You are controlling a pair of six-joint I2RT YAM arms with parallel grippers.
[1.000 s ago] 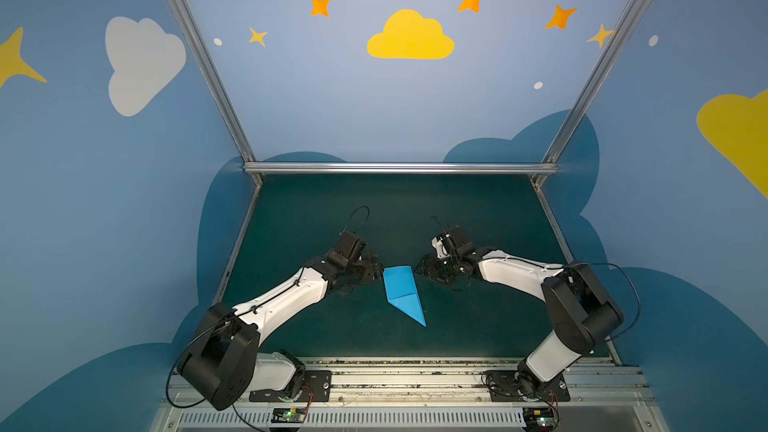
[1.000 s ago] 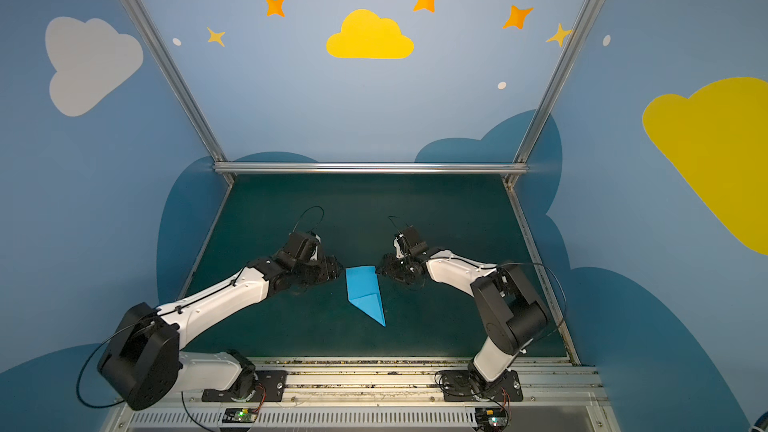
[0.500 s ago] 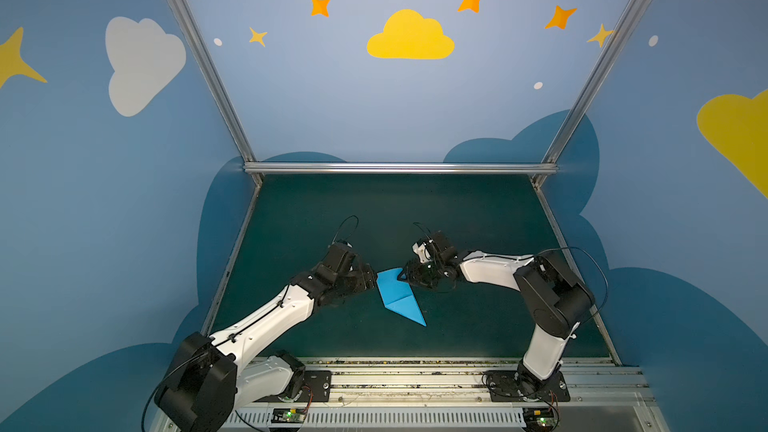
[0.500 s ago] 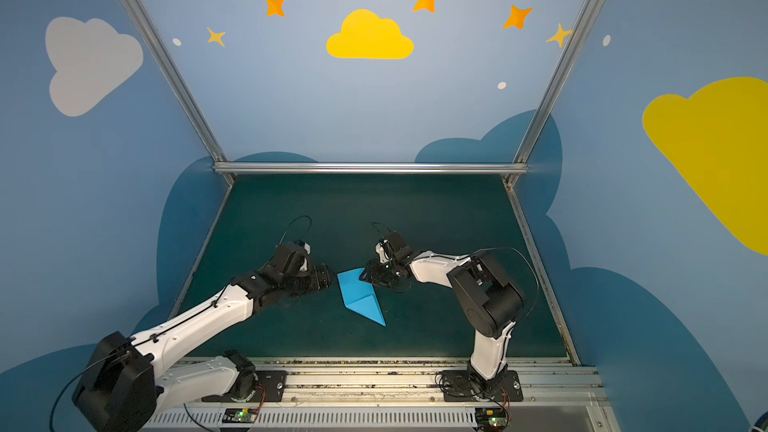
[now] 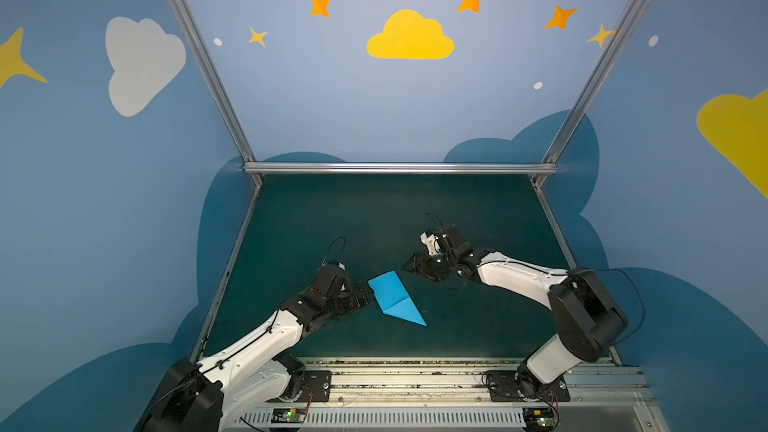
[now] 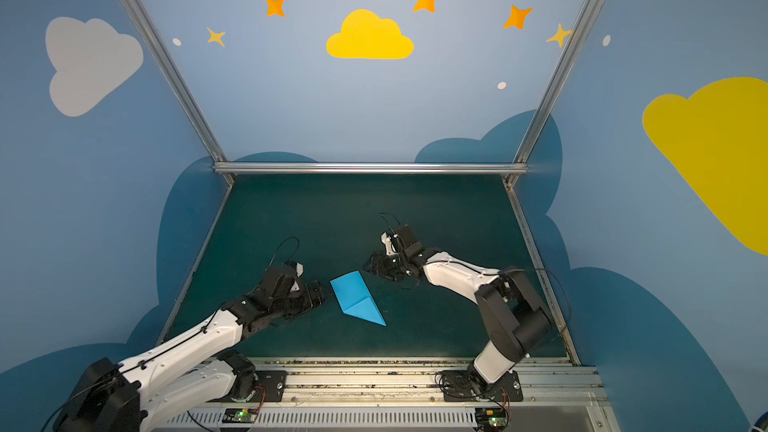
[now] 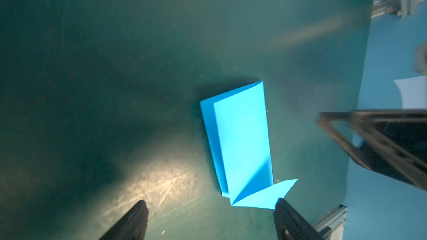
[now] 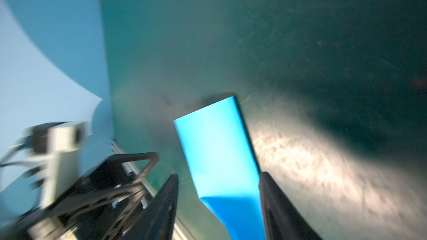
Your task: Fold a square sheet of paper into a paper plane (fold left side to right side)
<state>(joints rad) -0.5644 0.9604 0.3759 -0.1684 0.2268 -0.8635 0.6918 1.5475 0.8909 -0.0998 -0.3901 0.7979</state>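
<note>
1. Since a moment ago, the right tool (image 5: 412, 268) is pulling back from the paper plane (image 5: 395, 297). The left tool (image 5: 365, 289) is coming up close to its left edge. The plane itself is sliding only a tiny bit.
2. The left tool's fingers (image 7: 136, 220) are standing wide apart and are holding nothing. In the left wrist view, one paper corner is poking in between them, close to one finger.
3. The right tool's fingers (image 8: 166, 204) are standing about half apart, and they are holding nothing too. In both top views this tool is hanging near the plane's far corner but not touching it.
4. The paper plane is lying on the green bench (image 5: 374, 209), near the front middle, between the two tools. Its sharp nose is pointing toward the front and the right arm's side.
5. I think most of the folding is done. The paper is not looking square any more. It is looking slim, with a pointy nose and a crease line. In the left wrist view the layers are stacking up, and one side flap is lifting a little.
6. I am guessing a last fold from left to right, or a good press down, is still waiting.
7. No words or brand names are showing anywhere. The walls are showing only painted stars and clouds, like the yellow cloud (image 5: 410, 37).
</note>
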